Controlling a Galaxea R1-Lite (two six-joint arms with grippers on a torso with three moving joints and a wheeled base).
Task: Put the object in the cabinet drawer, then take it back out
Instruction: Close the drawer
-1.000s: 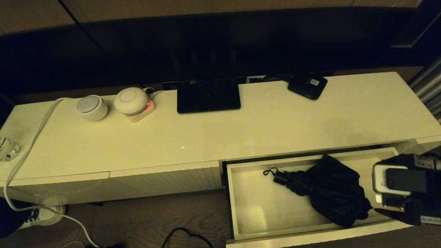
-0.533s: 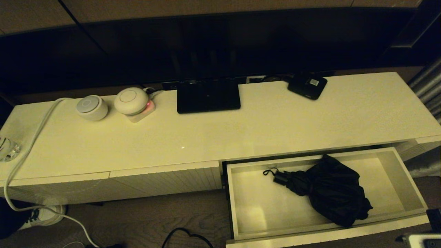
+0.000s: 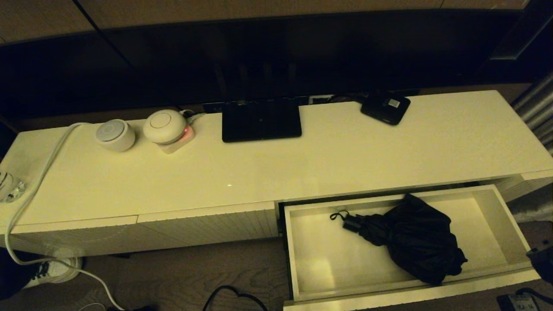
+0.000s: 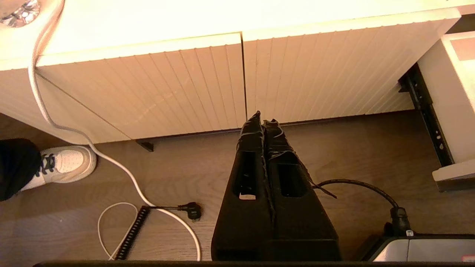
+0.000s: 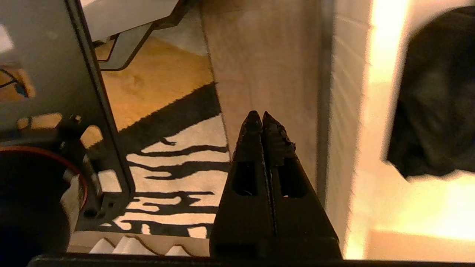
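The black folding umbrella lies loose inside the open cabinet drawer, its short handle and wrist loop pointing left. In the right wrist view its fabric shows beyond the drawer's ribbed front. My right gripper is shut on nothing, outside the drawer by that front, above the floor. In the head view only a dark bit of the right arm shows at the lower right edge. My left gripper is shut and empty, low before the closed ribbed fronts.
On the cabinet top sit a flat black stand, a small black box, two round white devices and a white cable. Cables and a shoe lie on the floor. A striped rug lies beside the robot base.
My right arm has drawn back from over the drawer's right end, down and out past the lower right edge. The umbrella has stayed lying in the open drawer.
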